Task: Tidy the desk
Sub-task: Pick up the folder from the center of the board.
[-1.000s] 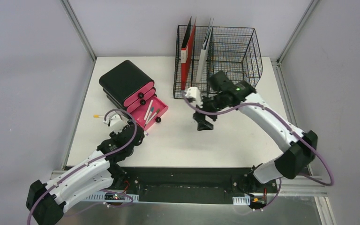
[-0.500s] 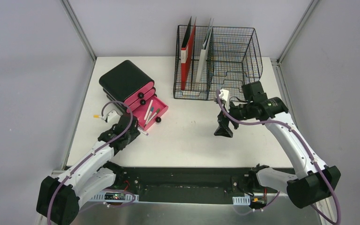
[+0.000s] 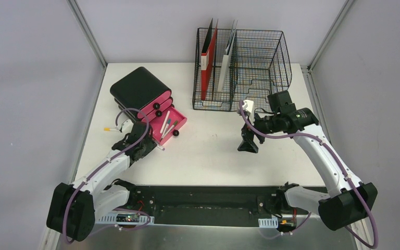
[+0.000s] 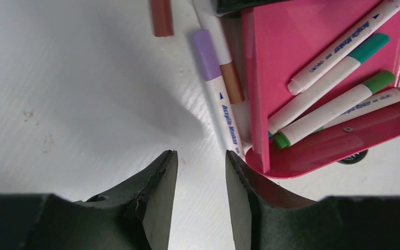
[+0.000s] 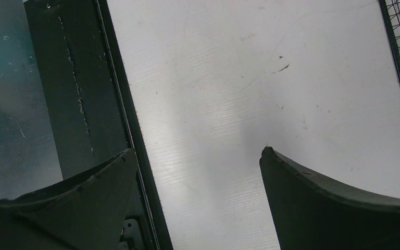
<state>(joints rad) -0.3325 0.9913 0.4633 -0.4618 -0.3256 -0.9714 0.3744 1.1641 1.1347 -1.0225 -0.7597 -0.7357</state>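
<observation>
Containers, L to R. At rear-left of desk (image 3: 213, 151): black drawer unit (image 3: 138, 88) w/ pink fronts. Bottom drawer (image 4: 317, 31) pulled out, holding several markers (image 4: 338, 49) (caps teal and green, one all white). Just outside drawer wall, on the desk: purple-cap marker (image 4: 216, 88) lying along it, w/ a brown-band marker (image 4: 232, 82) tucked btwn it and the wall. Further R, rear centre: black wire rack (image 3: 260, 57), w/ red folder (image 3: 208, 65) and pale folder (image 3: 228, 57) upright in its L slots.

Edges/room. L gripper (image 4: 200, 161) low over desk just short of drawer corner, jaws a narrow gap apart, nothing btwn them; purple-cap marker's end near its R finger. Open desk surface btwn drawer and R gripper (image 5: 198, 153). R gripper spread wide, gripping nothing; desk's near edge and dark rail (image 5: 83, 104) seen past one finger, rack corner at far R of wrist view.

Hard to read. Brown stub (image 4: 161, 15) cut off by top of L wrist view; can't tell what. Orange-tipped item (image 3: 107, 128) near desk's L edge, too small to name.
</observation>
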